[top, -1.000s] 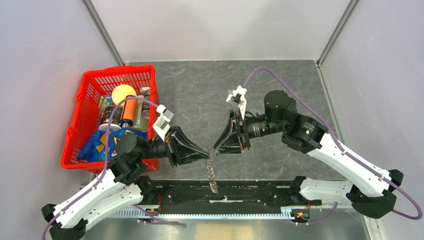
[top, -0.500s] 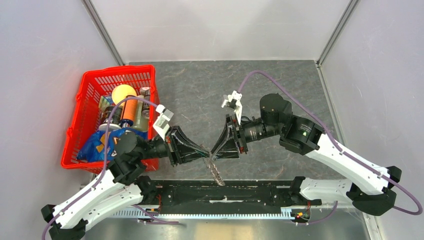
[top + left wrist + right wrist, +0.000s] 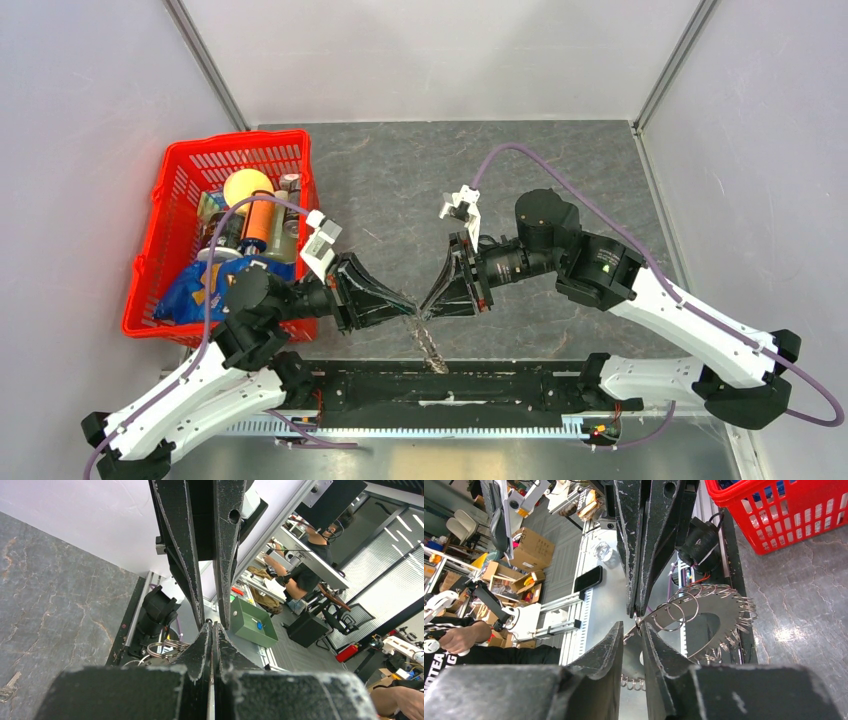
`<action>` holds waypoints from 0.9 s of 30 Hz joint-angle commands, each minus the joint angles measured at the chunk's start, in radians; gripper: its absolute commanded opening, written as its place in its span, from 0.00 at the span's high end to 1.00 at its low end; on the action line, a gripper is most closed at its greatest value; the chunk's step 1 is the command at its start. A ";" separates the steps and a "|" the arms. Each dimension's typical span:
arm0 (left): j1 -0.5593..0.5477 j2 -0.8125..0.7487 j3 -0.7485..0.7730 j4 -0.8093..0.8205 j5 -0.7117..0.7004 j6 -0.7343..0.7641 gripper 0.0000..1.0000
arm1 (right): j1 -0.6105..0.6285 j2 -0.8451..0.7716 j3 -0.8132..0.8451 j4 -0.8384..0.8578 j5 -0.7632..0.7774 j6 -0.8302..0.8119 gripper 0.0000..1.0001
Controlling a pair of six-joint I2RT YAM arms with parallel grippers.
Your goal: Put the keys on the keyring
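Note:
The keyring (image 3: 428, 348), a flat grey ring with a round hole and small wire rings all round its rim, hangs over the table's near edge. My left gripper (image 3: 411, 308) is shut on its upper rim. The right wrist view shows those shut tips pinching the keyring (image 3: 720, 611) at a wire loop. My right gripper (image 3: 425, 304) faces the left one tip to tip. Its jaws stand slightly apart at the same spot, right gripper (image 3: 630, 625) with nothing clamped. A small loose key (image 3: 6, 692) lies on the table in the left wrist view.
A red basket (image 3: 168, 190) full of groceries stands at the left of the table, just behind my left arm. The black mounting rail (image 3: 500, 385) runs along the near edge under the hanging ring. Grey walls close in the left, back and right.
My right arm has moved left until its tips meet the left gripper's, and its jaws have narrowed. The hanging keyring has swung slightly. The left gripper stays shut.

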 commanded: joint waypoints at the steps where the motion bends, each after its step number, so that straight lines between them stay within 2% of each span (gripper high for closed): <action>1: 0.002 -0.010 0.049 0.029 -0.027 0.032 0.98 | 0.010 -0.003 -0.004 0.028 0.005 -0.012 0.76; 4: 0.002 -0.010 0.048 0.029 -0.030 0.032 0.98 | 0.017 -0.001 0.004 0.031 0.005 -0.011 0.83; 7: 0.002 -0.011 0.046 0.029 -0.034 0.031 0.98 | 0.021 0.005 0.009 0.034 0.008 -0.010 0.99; 17: 0.002 0.005 0.055 0.019 -0.007 0.018 0.98 | 0.050 0.004 0.064 -0.040 0.128 -0.059 1.00; 18: 0.002 0.010 0.059 0.017 0.005 0.012 0.98 | -0.050 0.007 0.079 -0.054 0.130 -0.067 1.00; 19: 0.002 0.016 0.063 0.011 0.015 0.006 0.96 | 0.050 0.013 0.092 -0.076 0.134 -0.073 1.00; 23: 0.002 0.025 0.073 -0.003 0.049 0.000 0.85 | 0.057 0.028 0.139 -0.132 0.126 -0.103 1.00; 27: 0.002 0.039 0.086 -0.017 0.087 0.002 0.82 | 0.060 0.044 0.174 -0.186 0.132 -0.127 1.00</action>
